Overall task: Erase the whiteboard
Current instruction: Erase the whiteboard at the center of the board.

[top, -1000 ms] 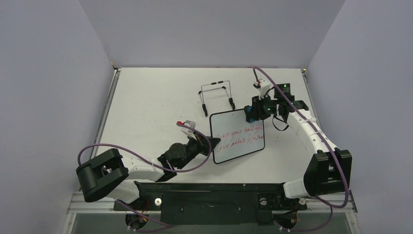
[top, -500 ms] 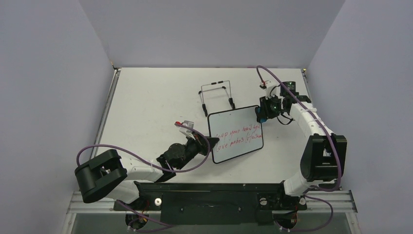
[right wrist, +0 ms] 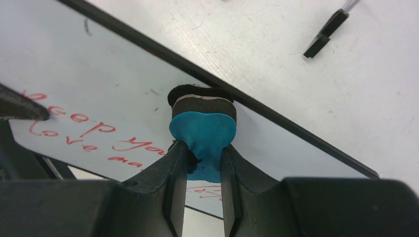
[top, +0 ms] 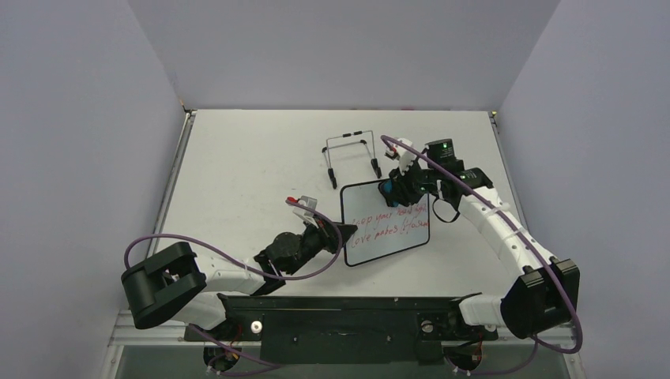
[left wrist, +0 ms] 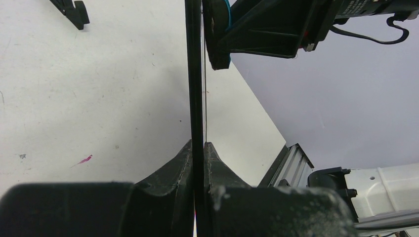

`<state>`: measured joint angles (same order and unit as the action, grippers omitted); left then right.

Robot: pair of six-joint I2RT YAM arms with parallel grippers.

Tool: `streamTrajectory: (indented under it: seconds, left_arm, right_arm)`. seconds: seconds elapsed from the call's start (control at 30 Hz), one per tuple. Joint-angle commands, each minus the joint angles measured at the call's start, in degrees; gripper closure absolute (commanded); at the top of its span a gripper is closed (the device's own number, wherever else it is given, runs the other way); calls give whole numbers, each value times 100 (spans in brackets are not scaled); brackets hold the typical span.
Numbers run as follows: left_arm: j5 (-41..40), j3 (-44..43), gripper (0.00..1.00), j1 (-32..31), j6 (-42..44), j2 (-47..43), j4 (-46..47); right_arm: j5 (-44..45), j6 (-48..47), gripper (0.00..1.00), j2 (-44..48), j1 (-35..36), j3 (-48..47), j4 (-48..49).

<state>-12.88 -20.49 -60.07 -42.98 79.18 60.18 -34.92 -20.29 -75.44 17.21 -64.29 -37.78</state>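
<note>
While the left gripper (top: 340, 234) stays clamped on the left edge of the whiteboard (top: 387, 229), near the middle of the table (top: 237, 174) in front of the wire stand (top: 351, 150), the right gripper (top: 389, 189), closed on a blue eraser (right wrist: 202, 129), has swung in from beside the board's right corner. The eraser's pad now meets the surface just under the top edge. The red writing is still intact, but wiping is already under way along the board's top.
</note>
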Motion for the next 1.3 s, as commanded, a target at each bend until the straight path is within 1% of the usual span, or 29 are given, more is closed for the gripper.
streamTrajectory:
  seconds: [0.0, 0.13, 0.2, 0.23, 0.33, 0.4, 0.5, 0.57, 0.63, 0.67, 0.73, 0.77, 0.83, 0.97, 1.03, 1.17, 1.27]
  left_arm:
    - [197, -200, 100, -32, 90, -176, 601]
    - [194, -192, 100, -40, 81, -168, 609]
    - [186, -197, 100, -40, 64, -146, 620]
    - [182, -199, 100, -40, 51, -138, 633]
    - [181, -201, 100, -39, 17, -80, 693]
    - [182, -201, 100, -39, 10, -82, 705]
    - [160, -201, 100, -39, 9, -104, 670]
    - [151, -189, 100, -39, 17, -125, 662]
    - [147, -152, 100, -39, 18, -139, 666]
    - [146, -146, 100, -39, 13, -139, 672]
    - [157, -134, 100, -42, -7, -105, 729]
    - [169, -138, 100, -40, -19, -87, 762]
    - [184, -158, 100, -40, -24, -53, 782]
    - [186, -174, 100, -39, -26, -57, 785]
    - [163, -162, 100, -39, -26, -82, 759]
    - [146, -152, 100, -40, -27, -69, 763]
    - [166, -167, 100, -40, -26, -28, 800]
  right_arm:
    - [686, 656, 100, 53, 15, 126, 761]
    - [699, 848, 100, -21, 114, 66, 836]
    - [704, 662, 100, 53, 446, 55, 752]
    - [731, 594, 100, 103, 778, 8, 655]
    - [744, 405, 100, 126, 1436, -208, 455]
    - [724, 359, 100, 37, 1579, -423, 294]
    - [837, 273, 100, -21, 1595, -466, 230]
    - [1163, 283, 100, 23, 1478, -354, 289]
    - [1324, 534, 100, 60, 1100, -217, 507]
    - [1344, 790, 100, 22, 755, -194, 627]
    - [1379, 979, 100, -97, 455, -319, 579]
    - [1397, 978, 100, -122, 448, -364, 544]
    - [1352, 919, 100, -148, 605, -478, 474]
    - [1247, 668, 100, -235, 1465, -790, 204]
    - [1015, 571, 100, -294, 1652, -885, 95]
    - [606, 304, 100, -158, 1772, -784, -58]
    - [742, 167, 100, -6, 1674, -562, -60]
